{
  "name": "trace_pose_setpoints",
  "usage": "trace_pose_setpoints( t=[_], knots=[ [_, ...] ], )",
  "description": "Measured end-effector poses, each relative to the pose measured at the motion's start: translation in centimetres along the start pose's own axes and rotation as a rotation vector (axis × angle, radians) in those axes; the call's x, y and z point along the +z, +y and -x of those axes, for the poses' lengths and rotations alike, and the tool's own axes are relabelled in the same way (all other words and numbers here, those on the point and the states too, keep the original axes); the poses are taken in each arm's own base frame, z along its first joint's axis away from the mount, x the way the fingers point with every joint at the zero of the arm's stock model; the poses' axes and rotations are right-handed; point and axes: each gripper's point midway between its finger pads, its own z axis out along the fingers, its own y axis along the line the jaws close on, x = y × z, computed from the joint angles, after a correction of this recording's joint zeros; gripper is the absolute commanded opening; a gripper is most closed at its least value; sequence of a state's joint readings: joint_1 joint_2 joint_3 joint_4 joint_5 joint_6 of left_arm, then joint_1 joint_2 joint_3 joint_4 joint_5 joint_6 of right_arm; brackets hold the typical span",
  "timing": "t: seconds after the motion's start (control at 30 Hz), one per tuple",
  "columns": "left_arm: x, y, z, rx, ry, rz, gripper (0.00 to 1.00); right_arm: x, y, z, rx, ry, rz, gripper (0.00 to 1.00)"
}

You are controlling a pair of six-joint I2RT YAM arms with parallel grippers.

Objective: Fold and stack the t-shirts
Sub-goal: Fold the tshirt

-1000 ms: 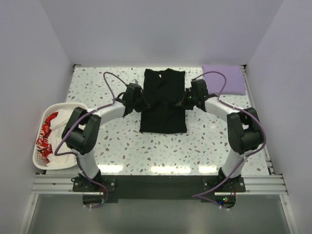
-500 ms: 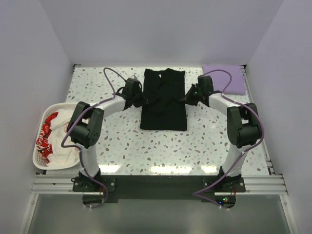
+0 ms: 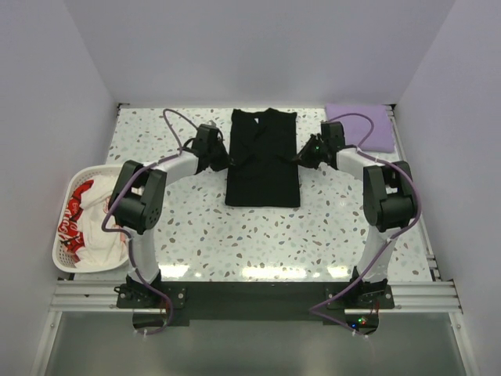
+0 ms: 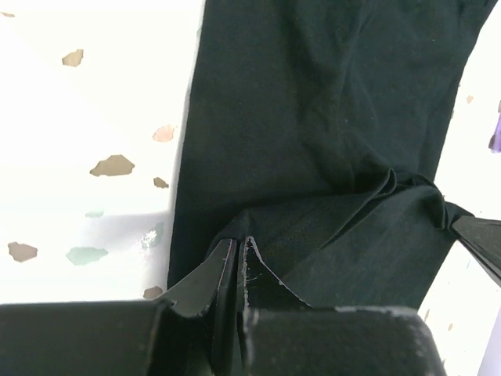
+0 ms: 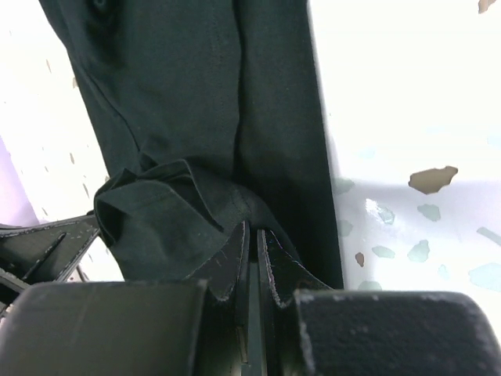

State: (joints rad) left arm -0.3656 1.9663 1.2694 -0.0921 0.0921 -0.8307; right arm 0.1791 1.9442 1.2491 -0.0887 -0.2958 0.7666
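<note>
At the left edge, a white basket (image 3: 59, 258) held a white shirt with red lettering (image 3: 98, 231), apparently crumpled rather than folded. The left gripper (image 4: 237, 249) had its fingers pinched on a raised fold at the left edge of the black shirt (image 3: 262, 168), which lay mid-table toward the back. The right gripper (image 5: 252, 235) pinched the opposite edge likewise. A folded lavender shirt (image 3: 362, 125) sat in the far right corner. The table (image 3: 235, 235) was speckled white, between plain pale walls (image 3: 250, 47).
</note>
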Motion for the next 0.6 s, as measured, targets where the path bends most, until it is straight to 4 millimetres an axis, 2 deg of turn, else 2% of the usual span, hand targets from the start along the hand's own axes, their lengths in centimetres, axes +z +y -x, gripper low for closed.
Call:
trace_pose_setpoints(
  t=[0.1, 0.17, 0.2, 0.23, 0.37, 0.43, 0.5, 0.53, 0.6],
  knots=[
    [-0.1, 0.0, 0.5, 0.000, -0.001, -0.014, 0.04, -0.1, 0.3, 0.5, 0.002, -0.004, 0.012, 0.00],
    [-0.1, -0.2, 0.8, 0.001, -0.002, -0.026, 0.12, -0.2, 0.4, 0.7, 0.002, -0.008, 0.017, 0.04],
    [-0.1, -0.3, 1.0, 0.003, -0.002, -0.031, 0.17, -0.2, 0.4, 0.9, 0.003, -0.010, 0.018, 0.05],
    [0.0, -0.3, 1.1, 0.005, -0.003, -0.036, 0.31, -0.1, 0.5, 1.0, 0.002, -0.010, 0.021, 0.08],
    [0.0, -0.4, 1.7, 0.020, -0.009, -0.053, 0.51, 0.2, 0.4, 1.4, 0.006, -0.012, 0.024, 0.21],
    [0.0, -0.2, 2.1, 0.019, -0.012, -0.054, 0.54, 0.2, 0.3, 1.5, 0.007, -0.012, 0.023, 0.27],
    [-0.1, 0.2, 2.4, 0.017, -0.017, -0.049, 0.54, 0.1, 0.1, 1.7, 0.007, -0.013, 0.023, 0.34],
    [-0.1, 0.5, 2.8, 0.017, -0.022, -0.046, 0.54, 0.1, -0.1, 1.9, 0.007, -0.016, 0.022, 0.41],
    [-0.2, 0.7, 3.1, 0.019, -0.029, -0.044, 0.53, 0.0, -0.2, 2.2, -0.002, -0.019, 0.018, 0.47]
  ],
)
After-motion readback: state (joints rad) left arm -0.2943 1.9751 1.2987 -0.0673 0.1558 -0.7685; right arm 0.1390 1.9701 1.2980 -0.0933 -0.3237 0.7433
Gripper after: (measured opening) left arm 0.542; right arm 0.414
